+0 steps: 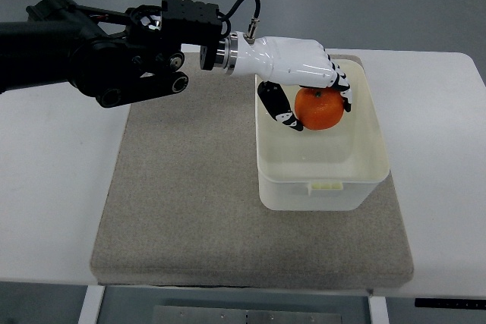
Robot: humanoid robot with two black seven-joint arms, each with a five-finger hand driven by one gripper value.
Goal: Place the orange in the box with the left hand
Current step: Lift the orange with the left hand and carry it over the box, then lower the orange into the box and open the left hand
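Left hand grasps the one orange above the single box.

The left arm reaches in from the left edge — black, jointed, with a cable looping over the silver wrist. The white left hand points rightward, palm down, fingers and thumb curled around an orange — a closed grasp.

The hand covered the orange's top; the picture's edges cut off the arm and counter.
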